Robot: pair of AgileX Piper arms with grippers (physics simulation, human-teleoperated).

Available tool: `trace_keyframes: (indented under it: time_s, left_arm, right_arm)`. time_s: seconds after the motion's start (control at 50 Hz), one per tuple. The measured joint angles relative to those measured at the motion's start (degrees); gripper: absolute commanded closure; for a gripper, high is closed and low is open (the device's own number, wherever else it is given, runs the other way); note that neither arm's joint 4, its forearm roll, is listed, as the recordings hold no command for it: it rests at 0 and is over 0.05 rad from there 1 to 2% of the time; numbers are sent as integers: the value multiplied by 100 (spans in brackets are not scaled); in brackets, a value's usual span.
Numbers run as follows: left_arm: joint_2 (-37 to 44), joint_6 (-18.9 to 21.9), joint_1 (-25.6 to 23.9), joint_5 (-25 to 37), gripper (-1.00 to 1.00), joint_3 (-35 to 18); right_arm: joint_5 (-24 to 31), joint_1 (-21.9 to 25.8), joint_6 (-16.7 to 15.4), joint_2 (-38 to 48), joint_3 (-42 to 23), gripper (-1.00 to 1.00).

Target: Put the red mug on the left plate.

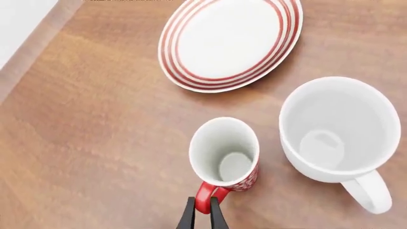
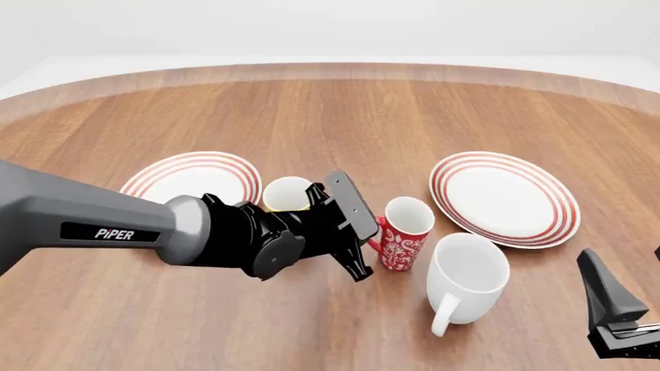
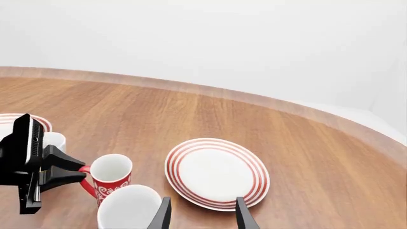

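The red mug (image 2: 404,232) with white floral pattern stands upright on the table between the two plates; it also shows in the left wrist view (image 1: 224,151) and the right wrist view (image 3: 112,178). My left gripper (image 2: 369,246) is shut on its red loop handle (image 1: 206,194). The left plate (image 2: 191,176), white with red rings, lies behind my left arm, left of the mug. My right gripper (image 3: 202,214) is open and empty at the near right (image 2: 631,292).
A larger white mug (image 2: 466,277) stands just right of and nearer than the red mug. A yellow mug (image 2: 287,193) is partly hidden behind my left gripper. The look-alike right plate (image 2: 505,197) lies at the right.
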Motion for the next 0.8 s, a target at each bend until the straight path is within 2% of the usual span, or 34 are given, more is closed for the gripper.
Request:
trace_keyframes:
  time_s: [0.42, 0.8]
  left_arm:
    - [-135, -355, 23, -2, 100, 41]
    - [-626, -665, 132, 7, 100, 129]
  right_arm:
    - [50, 3, -15, -56, 0, -100]
    - [-107, 9, -17, 103, 1, -100]
